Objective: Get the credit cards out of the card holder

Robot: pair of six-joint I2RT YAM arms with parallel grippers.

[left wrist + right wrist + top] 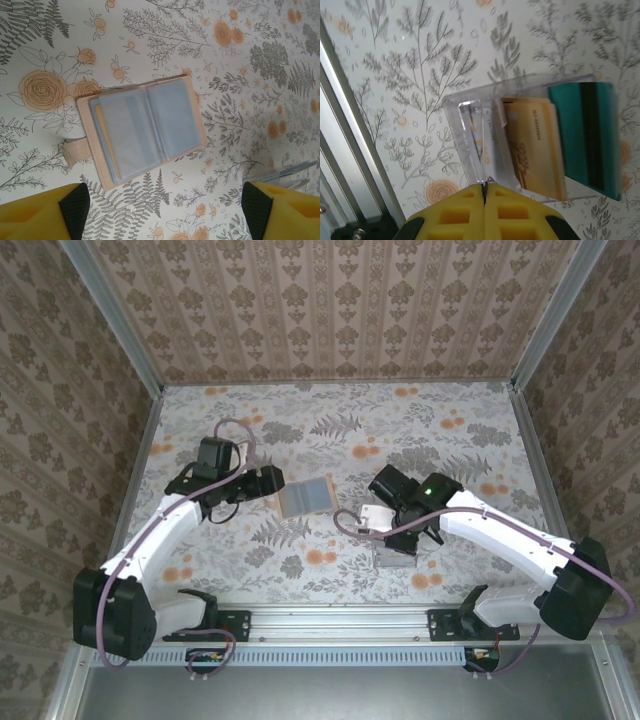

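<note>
Credit cards (570,140) rest in clear box (470,135), card holder (145,130) open.

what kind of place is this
Probably a staged robot test cell, not a home: patterned paper walls in an aluminium frame, a floral tabletop, and a mounting rail.

Yellow card (532,145) partly under teal card (585,140); clear box (395,560) mostly hidden by R arm (500,525).

The left hand (165,212) gapes wide while the right hand (484,190) is pinched closed.
</note>
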